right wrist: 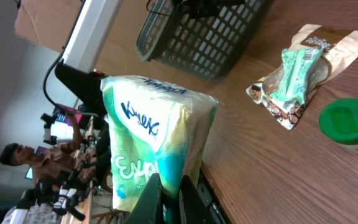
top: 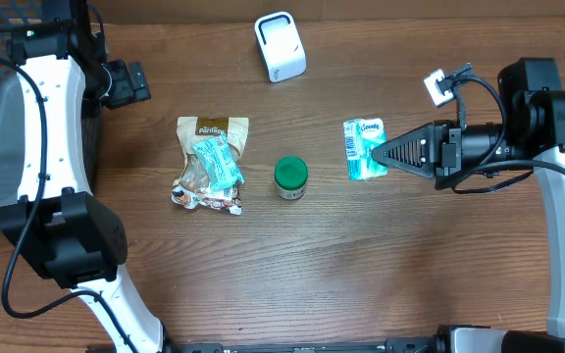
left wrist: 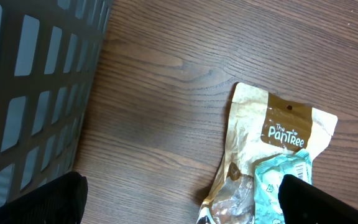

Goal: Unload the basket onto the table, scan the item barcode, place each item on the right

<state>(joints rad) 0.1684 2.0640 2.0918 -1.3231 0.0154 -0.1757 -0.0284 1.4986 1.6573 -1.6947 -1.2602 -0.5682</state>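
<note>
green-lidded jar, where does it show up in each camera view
Overhead: green-lidded jar near picture centre, right of the snack bag.
Left wrist: not in view.
Right wrist: at the right edge, lower than the snack bag.
Shared landmark: the snack bag, visible in all three views.

Robotics lab: white robot arms (top: 47,137) at a wooden table (top: 381,284), person (right wrist: 18,160) in the background.
</note>
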